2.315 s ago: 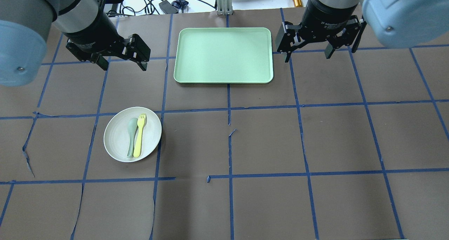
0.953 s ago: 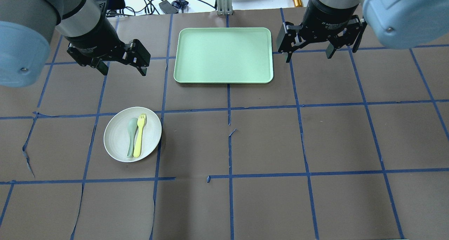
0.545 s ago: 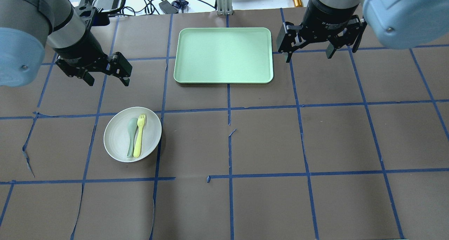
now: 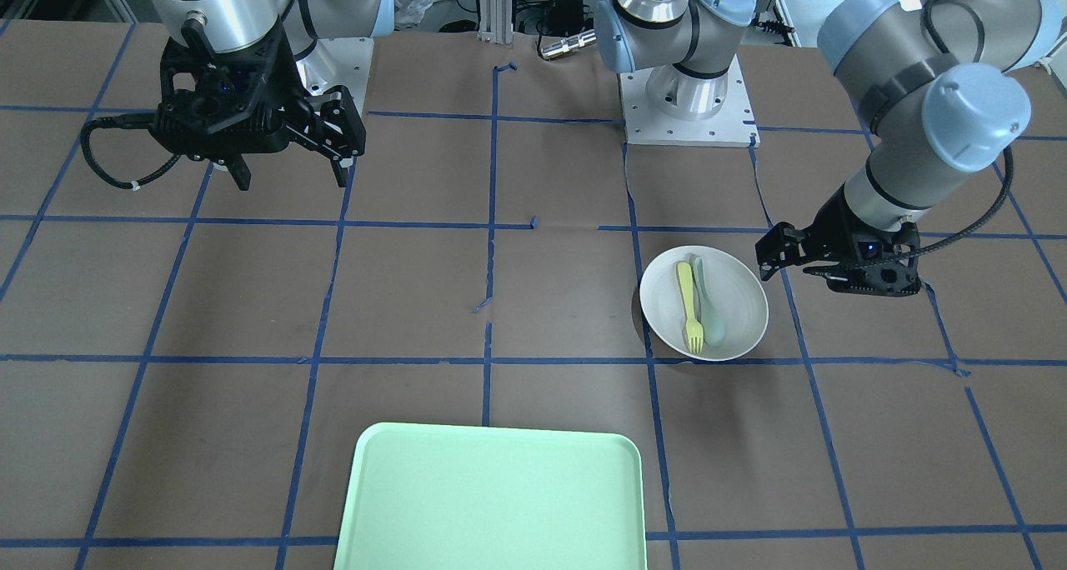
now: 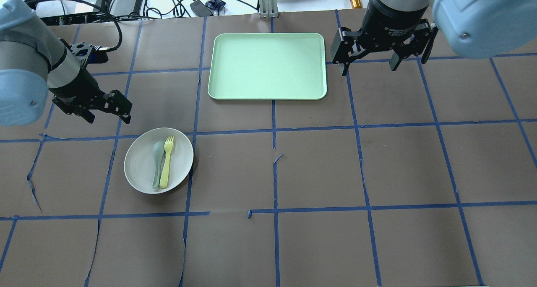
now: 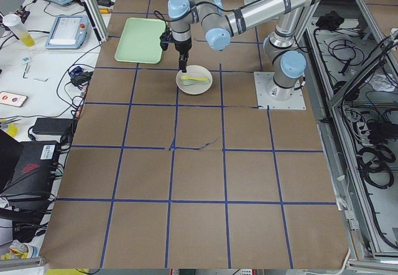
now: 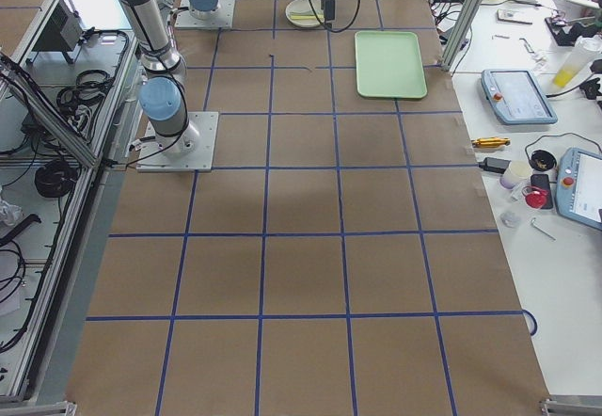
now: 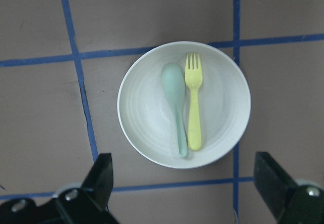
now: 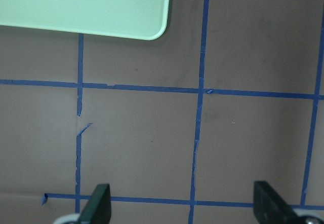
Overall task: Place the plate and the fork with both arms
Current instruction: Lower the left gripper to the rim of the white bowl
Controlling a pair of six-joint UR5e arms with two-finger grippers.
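Observation:
The off-white plate sits on the brown table left of centre. The pale-yellow fork and a grey-green spoon lie side by side in it. My left gripper is open and empty, just beyond the plate's far-left rim and above it. Its wrist view shows the plate, the fork and the spoon ahead of the open fingers. My right gripper is open and empty, right of the light-green tray. The front view shows the plate and the left gripper.
The tray lies at the table's far middle, with nothing in it. Blue tape lines, torn in places, grid the brown table. Cables and devices lie beyond the far edge. The right wrist view shows the tray's corner and bare table.
My left arm has swung away from the tray's left side, leftward and nearer, to just beyond the plate. It stays open. The right arm and the plate have not moved.

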